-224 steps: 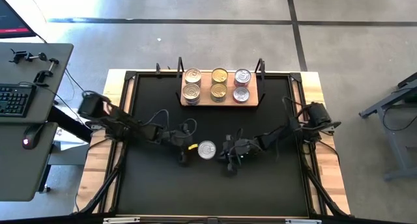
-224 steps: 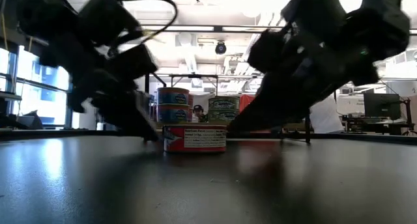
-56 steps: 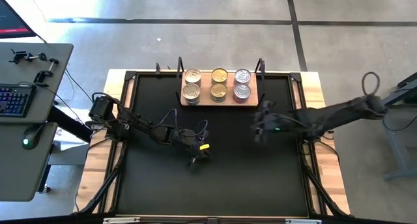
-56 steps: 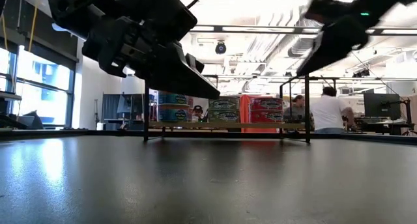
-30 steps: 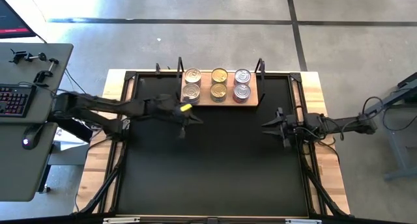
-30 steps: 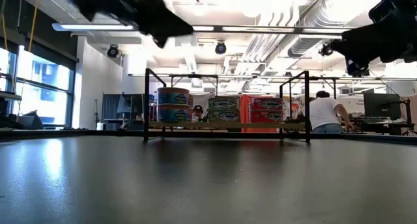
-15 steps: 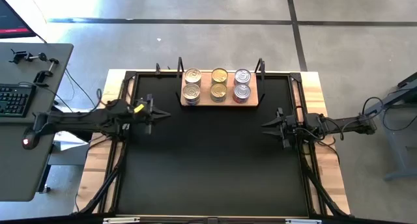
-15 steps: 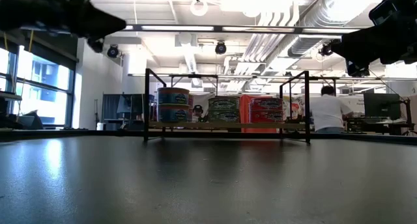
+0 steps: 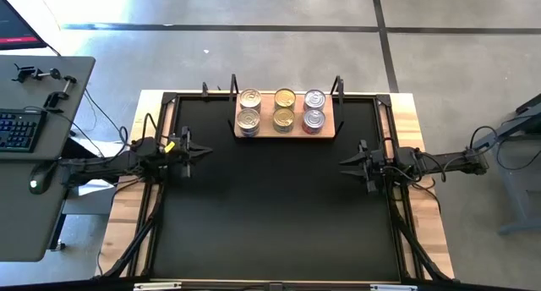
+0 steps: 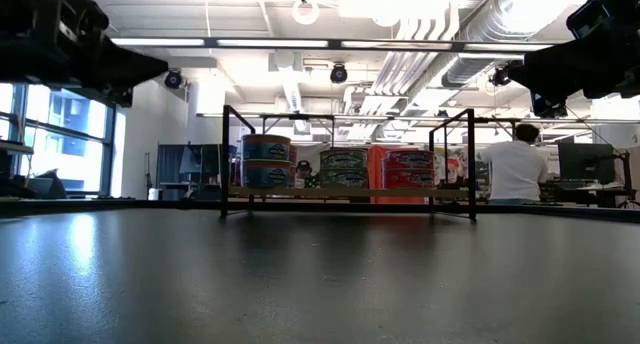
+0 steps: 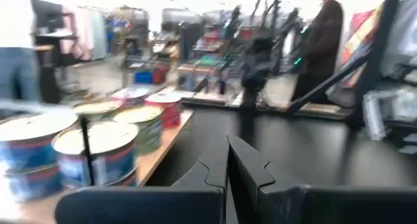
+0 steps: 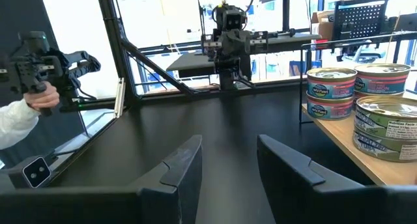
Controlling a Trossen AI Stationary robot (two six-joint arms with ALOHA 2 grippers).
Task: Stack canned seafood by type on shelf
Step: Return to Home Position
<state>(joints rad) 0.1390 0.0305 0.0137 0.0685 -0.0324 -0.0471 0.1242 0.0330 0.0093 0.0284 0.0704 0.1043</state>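
Observation:
The shelf [image 9: 286, 128], a light-wood board on a black wire frame, stands at the table's far edge. The canned seafood stands on it in three kinds: silver-lidded tins [image 9: 248, 109] on its left, gold-lidded [image 9: 284, 108] in the middle, purplish [image 9: 314, 109] on its right. In the low view each front stack [image 10: 265, 161] is two tins high. My left gripper [image 9: 193, 150] is shut and holds nothing, near the table's left edge. My right gripper [image 9: 345, 162] is open and holds nothing, near the right edge. Both point at the table's middle.
A black mat [image 9: 279, 215] covers the table inside a black frame, and no loose tins show on it. The shelf's upright posts [image 10: 224, 159] rise above the tins. A desk with a keyboard [image 9: 19, 130] stands left of the table. A person [image 10: 515, 171] stands in the room beyond.
My left arm has drawn back from in front of the shelf toward the table's left edge, and its gripper has come to rest there with the fingers pointing toward the table's right.

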